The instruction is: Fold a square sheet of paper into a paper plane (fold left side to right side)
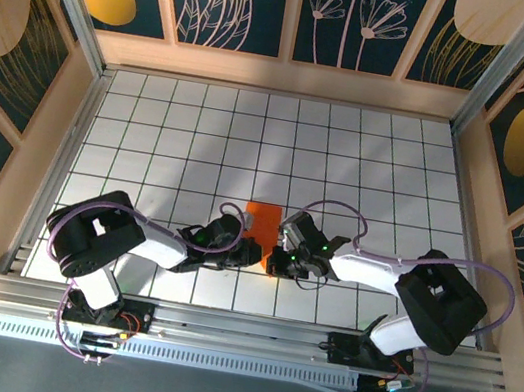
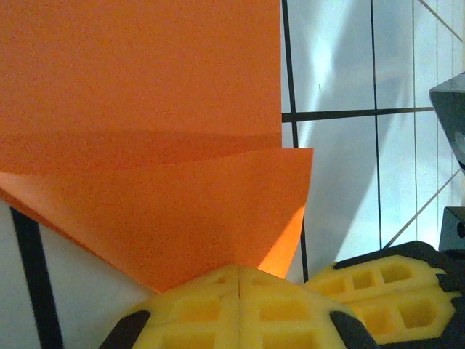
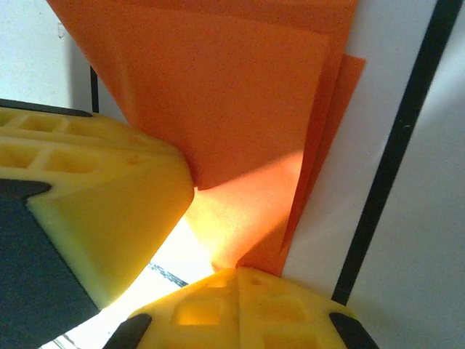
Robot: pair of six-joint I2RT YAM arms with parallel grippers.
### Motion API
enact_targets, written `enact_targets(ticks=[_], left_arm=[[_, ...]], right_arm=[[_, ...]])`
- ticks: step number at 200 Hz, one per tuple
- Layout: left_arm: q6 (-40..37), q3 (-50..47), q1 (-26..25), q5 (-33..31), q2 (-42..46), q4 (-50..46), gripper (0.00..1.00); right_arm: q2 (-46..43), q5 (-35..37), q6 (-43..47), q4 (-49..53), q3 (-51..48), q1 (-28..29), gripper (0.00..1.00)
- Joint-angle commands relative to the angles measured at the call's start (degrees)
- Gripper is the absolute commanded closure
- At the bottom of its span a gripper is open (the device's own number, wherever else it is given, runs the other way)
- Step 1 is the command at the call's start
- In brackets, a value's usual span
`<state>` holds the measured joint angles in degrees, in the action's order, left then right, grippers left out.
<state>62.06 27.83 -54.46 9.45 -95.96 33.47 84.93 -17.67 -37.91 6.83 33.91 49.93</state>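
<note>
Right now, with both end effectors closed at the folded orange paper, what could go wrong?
1. The layers of the orange paper are not flush: one edge peeks past the other in the right wrist view, so pressing now may fix a crooked crease.
2. The left end effector and right end effector sit close together; a small move could make them collide or tear it.

A: Top view is unevenly bright and lit from overhead. Soft grey shadow bands cross the middle of the tabletop (image 1: 249, 153), with darker patches at its near edge. Walls lean outward from wide-angle distortion.
B: Wrist views?
A: Too close, so they're soft. Left tool (image 2: 238, 291) is blurred at the frame bottom. Paper (image 3: 218, 102) has a blown-out glow beside the right tool (image 3: 238, 287). In the left wrist view the fold casts a shadow.
</note>
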Motion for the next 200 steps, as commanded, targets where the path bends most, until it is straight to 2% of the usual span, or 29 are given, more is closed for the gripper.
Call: enact_targets(ticks=[1,66,200], left_arm=[[0.9,0.8,0.0,-4.1,-0.6,-4.6,1.00],[1.7,-0.4,2.3,-4.4,-0.5,-5.6,1.00],[-5.1,-3.4,14.5,-4.6,2.3,-9.5,1.00]], right_arm=[[3.8,7.3,0.8,7.6,-1.8,0.3,1.00],[4.0,7.4,1.1,8.2,-1.7,0.3,1.00],[4.3,7.1,1.4,8.2,-1.8,0.3,1.00]])
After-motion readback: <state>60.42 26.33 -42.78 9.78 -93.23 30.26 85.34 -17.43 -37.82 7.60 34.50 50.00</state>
